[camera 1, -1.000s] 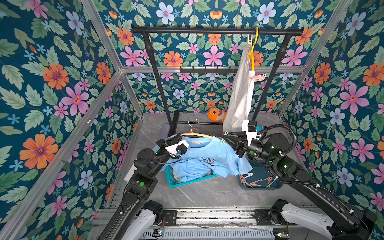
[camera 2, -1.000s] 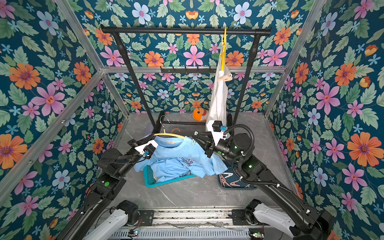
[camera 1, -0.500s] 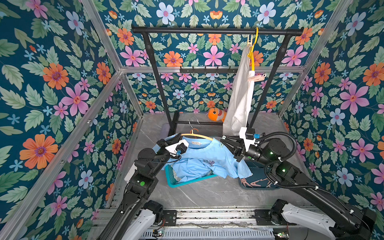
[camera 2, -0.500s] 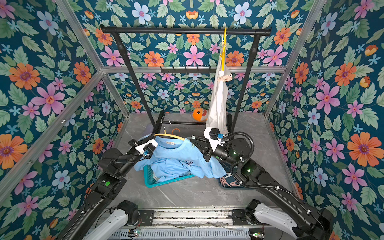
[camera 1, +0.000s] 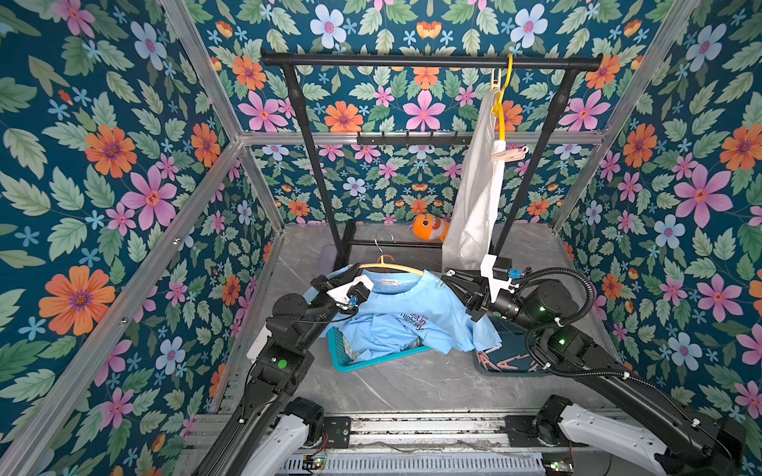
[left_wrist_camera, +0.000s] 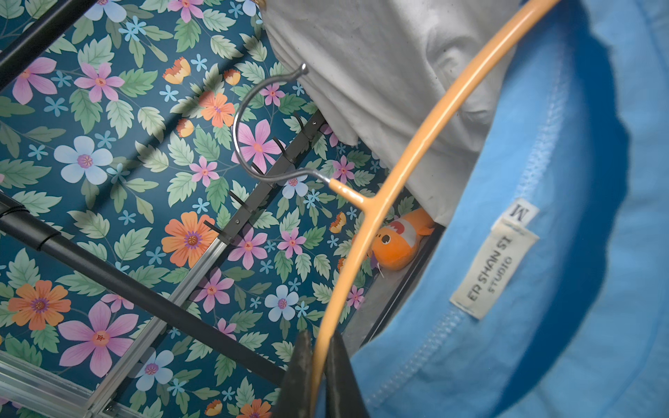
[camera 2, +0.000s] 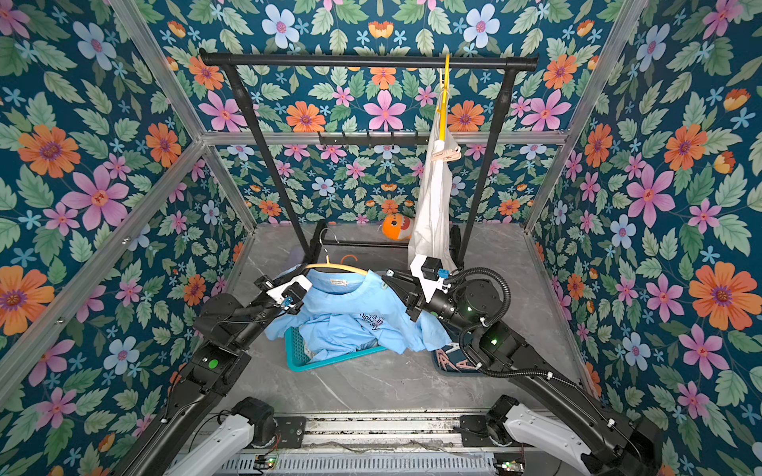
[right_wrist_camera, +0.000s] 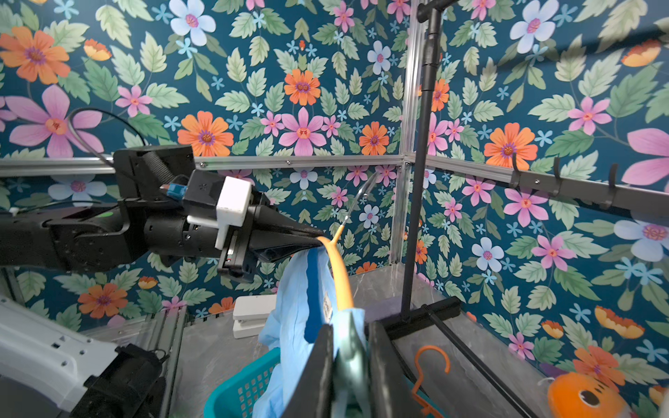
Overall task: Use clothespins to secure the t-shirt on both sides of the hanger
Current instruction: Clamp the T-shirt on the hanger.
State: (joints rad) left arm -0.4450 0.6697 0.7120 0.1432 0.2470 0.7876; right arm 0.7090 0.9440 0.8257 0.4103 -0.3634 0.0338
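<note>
— Now, item one: pale green clothespin (right_wrist_camera: 349, 358). Light, stiff, springy plastic; we judge its tail ends the place to squeeze. Location?

— Pinched in our right gripper (right_wrist_camera: 350, 327), at the shoulder of the t-shirt (camera 1: 412, 305), which looks soft and slippy on the hanger (camera 1: 391, 268). Our left gripper (left_wrist_camera: 320, 338) is clamped on the hanger's other arm. Spare clothespins (camera 1: 505, 362) lie in the tray (camera 1: 480, 362).
</note>
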